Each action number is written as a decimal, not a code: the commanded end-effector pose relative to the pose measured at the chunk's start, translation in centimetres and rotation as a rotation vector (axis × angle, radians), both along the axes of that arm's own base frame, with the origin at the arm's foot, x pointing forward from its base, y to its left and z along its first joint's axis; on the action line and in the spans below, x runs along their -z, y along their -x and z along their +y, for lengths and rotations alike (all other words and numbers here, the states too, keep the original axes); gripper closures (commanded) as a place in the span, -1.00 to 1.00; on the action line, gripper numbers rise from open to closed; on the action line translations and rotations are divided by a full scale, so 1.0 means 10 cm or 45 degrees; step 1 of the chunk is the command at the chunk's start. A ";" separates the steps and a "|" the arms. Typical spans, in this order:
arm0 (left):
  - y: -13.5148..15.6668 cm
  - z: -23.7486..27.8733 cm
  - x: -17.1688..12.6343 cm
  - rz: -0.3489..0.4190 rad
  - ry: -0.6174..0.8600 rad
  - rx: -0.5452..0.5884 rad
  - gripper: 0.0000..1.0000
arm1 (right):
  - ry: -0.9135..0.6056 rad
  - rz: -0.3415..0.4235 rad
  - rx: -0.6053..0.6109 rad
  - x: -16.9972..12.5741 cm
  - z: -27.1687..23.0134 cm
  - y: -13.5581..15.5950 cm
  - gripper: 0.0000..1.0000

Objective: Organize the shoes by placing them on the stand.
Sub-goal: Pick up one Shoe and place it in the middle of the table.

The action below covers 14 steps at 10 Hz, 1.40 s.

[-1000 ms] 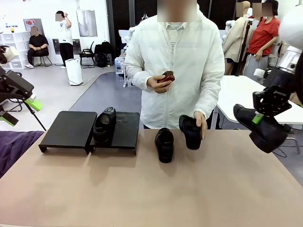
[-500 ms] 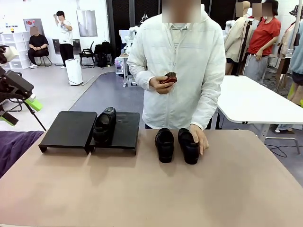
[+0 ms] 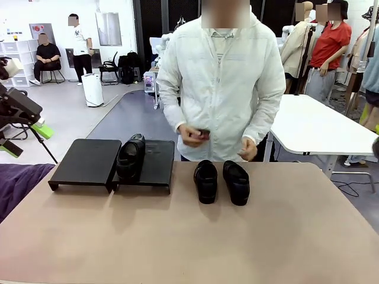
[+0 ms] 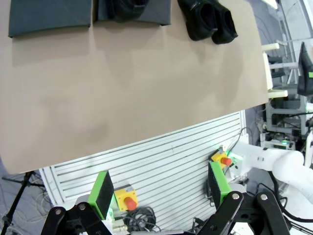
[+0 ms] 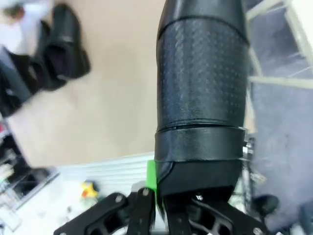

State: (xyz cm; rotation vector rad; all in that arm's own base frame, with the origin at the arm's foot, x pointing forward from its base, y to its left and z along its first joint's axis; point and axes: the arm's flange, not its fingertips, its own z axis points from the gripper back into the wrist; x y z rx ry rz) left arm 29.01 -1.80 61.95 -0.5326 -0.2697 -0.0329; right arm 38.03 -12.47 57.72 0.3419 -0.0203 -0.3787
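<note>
Shoes: four black, slightly glossy low-cut leather ones with rounded toes.

One black leather shoe [image 3: 131, 155] sits on the low matte-black two-panel stand [image 3: 89, 161], at the left edge of the right panel, beside the seam. Its position is unchanged from a second ago.

The middle shoe [image 3: 205, 180] and the right-hand shoe [image 3: 237, 182] lie side by side on the tan worktop [image 3: 189, 236], just right of the stand and in front of the person in the white jacket. A second ago the right-hand shoe was tipped up under the person's left hand [image 3: 249, 148]. It now lies flat, and that hand has drawn back to the waist, clear of it. The person's right hand [image 3: 192, 135], holding a small dark red object [image 3: 203, 134], has dropped from chest height to the waist.

The fourth shoe [image 5: 203, 73] is gripped at one end by the right gripper [image 5: 186, 188], jaws clamped tight on it. It is held in the air, with worktop and grey floor behind it. A second ago this gripper and shoe hung at the right side of the front view; they have since swung away from that spot.

The left gripper [image 4: 160, 188] has its jaws spread fully wide, with nothing between the green pads [image 4: 102, 193]. It is held back over the robot-side edge of the worktop and has not moved.
</note>
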 end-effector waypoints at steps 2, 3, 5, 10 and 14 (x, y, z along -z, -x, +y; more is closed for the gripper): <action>0.01 0.01 -0.01 0.002 0.019 0.010 -1.00 | -0.022 0.017 -0.084 0.13 1.58 0.24 1.00; 0.01 0.01 -0.01 0.002 0.019 0.010 -1.00 | -0.046 0.031 -0.149 0.29 2.13 0.25 1.00; 0.01 0.01 -0.01 0.002 0.019 0.010 -1.00 | -0.103 0.003 -0.298 0.57 3.11 0.04 1.00; 0.01 0.01 -0.01 0.002 0.019 0.010 -1.00 | -0.207 0.126 -0.661 1.33 4.54 -0.15 1.00; 0.01 0.01 -0.01 0.002 0.019 0.010 -1.00 | -0.185 0.099 -0.542 1.33 4.47 -0.03 1.00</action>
